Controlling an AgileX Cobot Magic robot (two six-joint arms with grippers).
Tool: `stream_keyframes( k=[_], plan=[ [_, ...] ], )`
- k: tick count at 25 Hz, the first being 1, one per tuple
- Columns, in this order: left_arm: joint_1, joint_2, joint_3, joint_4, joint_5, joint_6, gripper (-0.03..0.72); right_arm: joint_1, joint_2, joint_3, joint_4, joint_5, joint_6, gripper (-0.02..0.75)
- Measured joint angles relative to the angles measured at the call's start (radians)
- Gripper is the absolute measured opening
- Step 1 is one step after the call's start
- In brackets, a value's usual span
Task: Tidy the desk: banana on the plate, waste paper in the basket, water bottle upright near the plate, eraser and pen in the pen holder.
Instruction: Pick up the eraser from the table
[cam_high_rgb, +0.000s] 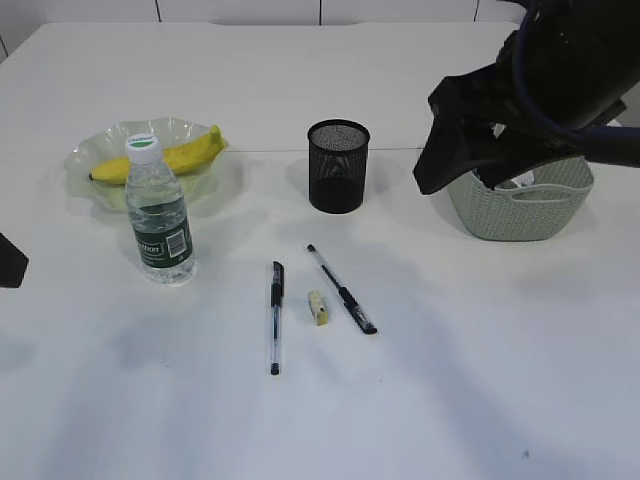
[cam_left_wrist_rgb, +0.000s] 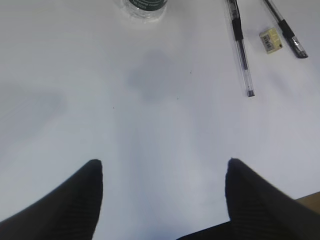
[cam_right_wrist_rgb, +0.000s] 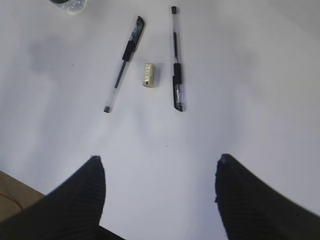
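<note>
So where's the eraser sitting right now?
In the exterior view the eraser lies on the desk near the middle, between the two pens, in front of the pen holder.

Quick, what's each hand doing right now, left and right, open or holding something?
Left hand: open, empty, above bare desk.
Right hand: open, empty, with the two pens and the eraser lying on the desk ahead of it.

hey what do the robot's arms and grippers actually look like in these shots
Both are matte black. The left gripper and the right gripper each show two broad, tapering fingers with fine ribbed ridges on the surface. In the exterior view the right arm is bulky black housing with a dark cable looping over it. No markings visible.
</note>
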Motion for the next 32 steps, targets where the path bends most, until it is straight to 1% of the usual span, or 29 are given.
stream_keyframes(
  k=[3,5,7,9,13,20,26,32],
  plan=[
    [0.028,0.056,0.0,-0.013,-0.004,0.002,0.538,0.0,0.0,0.0,0.03,0.0,0.009,0.494],
    [0.065,0.095,0.0,-0.024,-0.014,0.002,0.538,0.01,0.011,-0.014,0.027,0.01,0.016,0.491],
    [0.093,0.11,0.0,-0.026,-0.015,0.004,0.538,0.04,0.044,-0.048,0.013,0.034,0.033,0.491],
    [0.106,0.111,0.0,-0.023,-0.015,0.004,0.538,0.075,0.091,-0.088,-0.011,0.049,0.059,0.49],
    [0.109,0.097,0.0,-0.013,-0.018,0.004,0.538,0.114,0.214,-0.174,-0.033,0.067,0.127,0.487],
    [0.109,0.083,-0.002,0.021,-0.009,0.004,0.538,0.115,0.418,-0.299,-0.039,0.129,0.168,0.486],
    [0.109,0.083,-0.002,0.021,-0.007,0.004,0.538,0.123,0.529,-0.388,-0.039,0.138,0.183,0.486],
    [0.109,0.083,-0.002,0.021,-0.008,0.004,0.538,0.157,0.603,-0.429,-0.063,0.14,0.2,0.486]
  ],
)
